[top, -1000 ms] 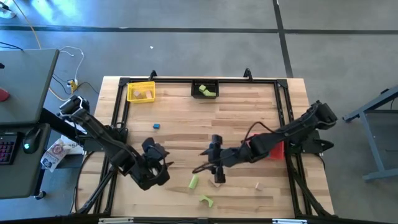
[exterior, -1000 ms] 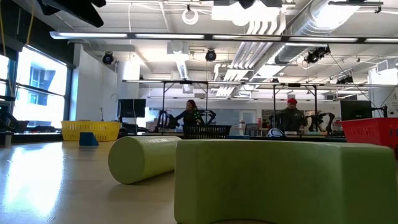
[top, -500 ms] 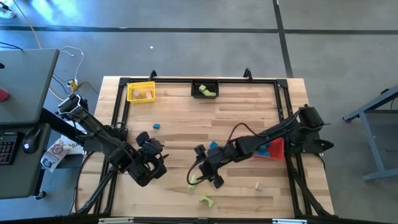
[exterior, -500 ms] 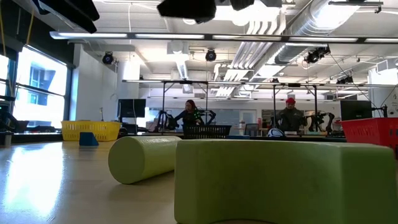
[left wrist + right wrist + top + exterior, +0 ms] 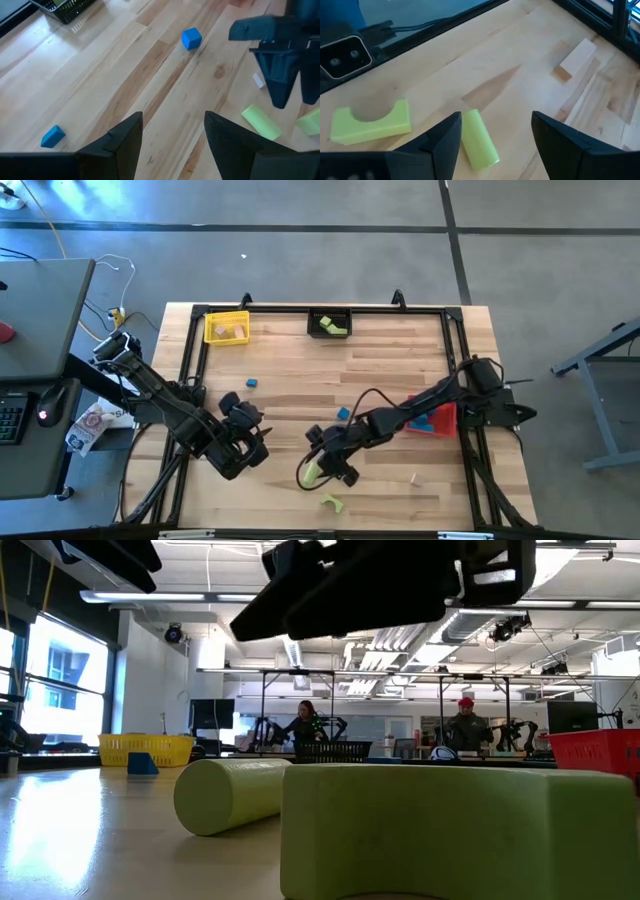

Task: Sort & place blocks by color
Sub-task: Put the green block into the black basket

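A light green cylinder [image 5: 479, 137] lies on its side on the wooden table, with a light green arch [image 5: 370, 120] flat beside it, nearer the front edge. My right gripper [image 5: 495, 145] hangs open just above the cylinder [image 5: 311, 473], touching nothing. A tan block [image 5: 576, 59] lies off to the right [image 5: 413, 478]. A blue cube [image 5: 191, 38] and a blue wedge [image 5: 52, 136] lie farther back. My left gripper [image 5: 172, 137] stands open in the air over the table's left middle [image 5: 245, 438], holding nothing.
A yellow bin [image 5: 226, 328] and a black bin [image 5: 330, 324] stand at the far edge; a red bin [image 5: 437, 420] sits at the right under my right arm. A black frame [image 5: 455, 350] runs around the table. People stand in the room behind.
My right gripper has come down and toward the table's left and near edges, rolling about its own line, and now hangs over the green cylinder; it has dropped into the low view from above. Its fingers stay open. No block has moved.
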